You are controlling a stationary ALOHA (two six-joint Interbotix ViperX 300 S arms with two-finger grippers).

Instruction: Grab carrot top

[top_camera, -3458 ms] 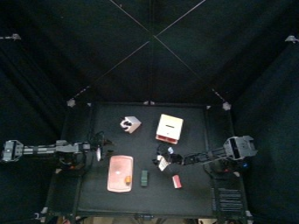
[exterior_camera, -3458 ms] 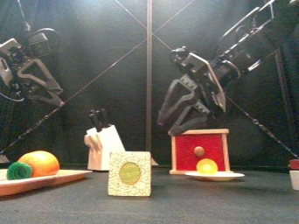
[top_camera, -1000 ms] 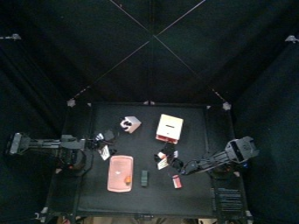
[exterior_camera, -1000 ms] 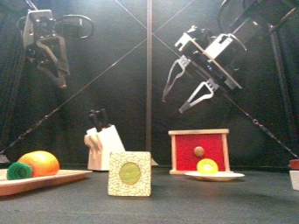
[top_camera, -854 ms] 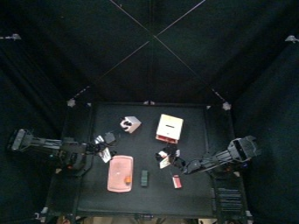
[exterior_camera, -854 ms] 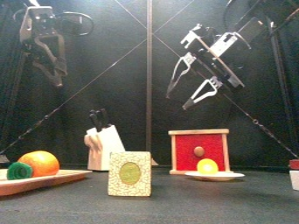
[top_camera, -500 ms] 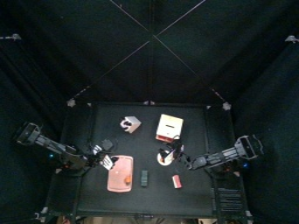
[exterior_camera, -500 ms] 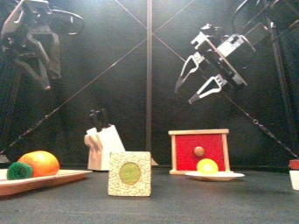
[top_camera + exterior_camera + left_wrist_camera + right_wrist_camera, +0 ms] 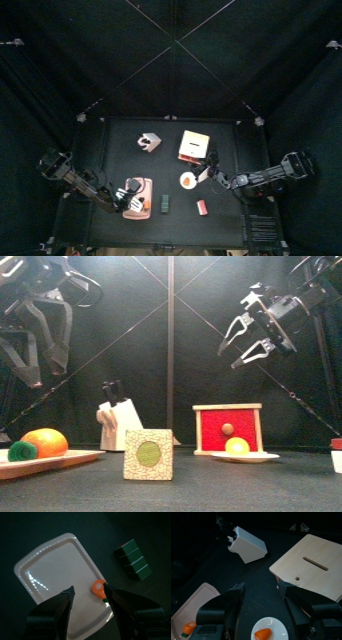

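Note:
The carrot (image 9: 97, 587) is a small orange piece near one edge of the pink board (image 9: 53, 577). In the front view the carrot (image 9: 44, 442) rests on the board (image 9: 60, 462) at the far left, with a green bit beside it. My left gripper (image 9: 87, 589) hangs open right above the board, and the carrot lies just inside one fingertip. In the top view the left gripper (image 9: 127, 189) is over the board. My right gripper (image 9: 257, 331) is open, high above the table's right side, holding nothing.
A white plate (image 9: 186, 184) with a small orange piece lies mid-table. The pale box (image 9: 197, 145) with a red front and the white knife block (image 9: 147, 143) stand behind. A green block lies at the front, with a red block (image 9: 202, 206) to its right.
My left arm has swung in and come down over the pink board, still open. The right gripper has drawn back to the right and a little higher.

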